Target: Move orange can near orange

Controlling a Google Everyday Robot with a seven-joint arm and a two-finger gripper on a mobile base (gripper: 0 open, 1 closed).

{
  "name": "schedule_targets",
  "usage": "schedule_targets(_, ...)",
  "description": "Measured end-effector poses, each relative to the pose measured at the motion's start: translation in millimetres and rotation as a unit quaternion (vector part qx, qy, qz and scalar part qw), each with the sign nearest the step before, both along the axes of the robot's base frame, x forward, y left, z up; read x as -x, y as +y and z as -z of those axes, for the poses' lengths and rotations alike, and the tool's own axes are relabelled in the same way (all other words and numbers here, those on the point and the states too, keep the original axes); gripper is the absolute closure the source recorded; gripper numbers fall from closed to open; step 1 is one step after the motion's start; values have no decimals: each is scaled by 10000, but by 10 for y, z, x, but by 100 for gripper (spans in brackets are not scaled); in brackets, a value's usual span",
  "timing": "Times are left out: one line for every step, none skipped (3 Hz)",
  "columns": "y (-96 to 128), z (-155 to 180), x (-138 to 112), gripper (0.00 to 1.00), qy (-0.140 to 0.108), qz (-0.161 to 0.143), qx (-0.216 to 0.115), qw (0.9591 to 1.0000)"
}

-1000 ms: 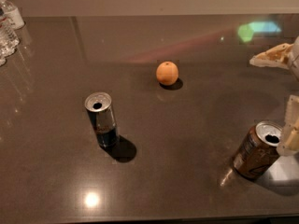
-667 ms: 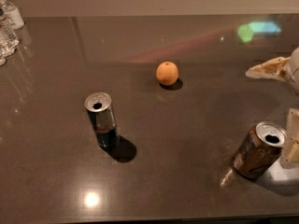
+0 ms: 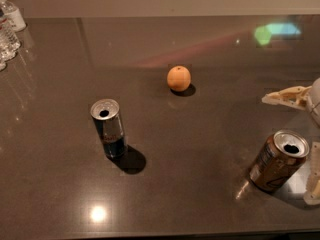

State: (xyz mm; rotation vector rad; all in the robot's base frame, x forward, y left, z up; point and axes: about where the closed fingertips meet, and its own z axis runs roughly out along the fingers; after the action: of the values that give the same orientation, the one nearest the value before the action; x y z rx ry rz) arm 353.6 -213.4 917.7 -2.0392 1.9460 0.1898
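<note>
Pincer (image 3: 289,148), pale fingers (image 3: 287,95) wide apart, beside cylindrical metallic orange can (image 3: 276,163).

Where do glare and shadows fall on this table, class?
Camera view: a bright glare spot lies near the front edge of the table; a green-blue reflection sits far right; the slim can and orange throw shadows to their right; the open hand, at the right edge, straddles the orange can and is cut by the frame.
</note>
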Motion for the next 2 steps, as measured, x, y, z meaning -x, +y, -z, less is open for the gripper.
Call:
schedule_targets(-5,87,17,0,14,17,-17,10000)
schedule_targets(-30,142,29,16,45,44,-19,10000)
